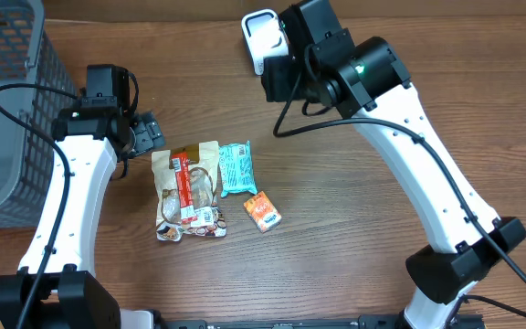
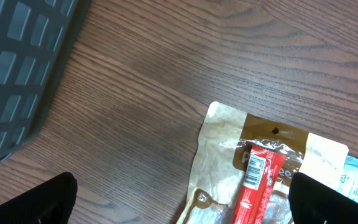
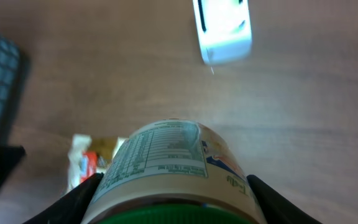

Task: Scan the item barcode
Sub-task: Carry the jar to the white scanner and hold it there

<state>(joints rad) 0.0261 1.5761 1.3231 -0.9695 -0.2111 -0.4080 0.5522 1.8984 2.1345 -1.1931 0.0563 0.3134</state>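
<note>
From overhead, both arms showed whole. The left end effector (image 1: 146, 132) hung with its jaws wide and nothing between them. A grey mesh basket (image 1: 7, 110) stood off to one side of it. A brown pouch (image 1: 185, 187), a teal packet (image 1: 236, 167) and an orange packet (image 1: 263, 212) lay flat on the wood-grain desk (image 1: 354, 210) near its tips. The right end effector (image 1: 277, 80) sat just beside the white scanner (image 1: 261, 37); its load was hidden under the wrist here.

The left wrist view gave the close detail. The black fingers (image 2: 48, 202) stood far apart at the lower corners, touching nothing. Between them lay the glossy, crinkled pouch with a red stick (image 2: 253, 186) on it, bearing a white barcode patch. The basket's grid wall filled the corner beyond one finger.

Only the right wrist view showed the jar (image 3: 160, 155). It was round, with a printed table on its label and a green lid, and was clamped by its sides in the half-closed right end effector. The boxy scanner lay ahead of the tips, blurred and apart from the jar.
</note>
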